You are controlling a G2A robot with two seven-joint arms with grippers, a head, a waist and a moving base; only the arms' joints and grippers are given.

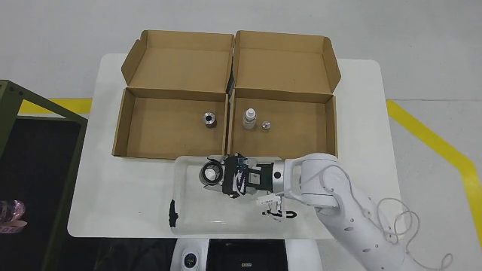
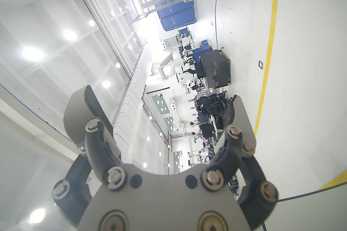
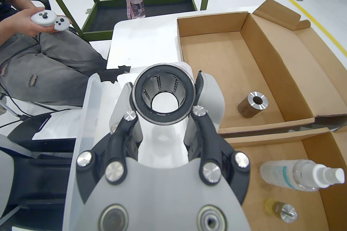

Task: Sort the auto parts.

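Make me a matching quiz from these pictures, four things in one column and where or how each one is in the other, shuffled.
1 bearing
2 bushing
3 spray bottle
4 left gripper

A open, holding nothing
B in a cardboard box beside a small metal part
C clamped in the right gripper
D alone in the other cardboard box

Pairs: 1-C, 2-D, 3-B, 4-A
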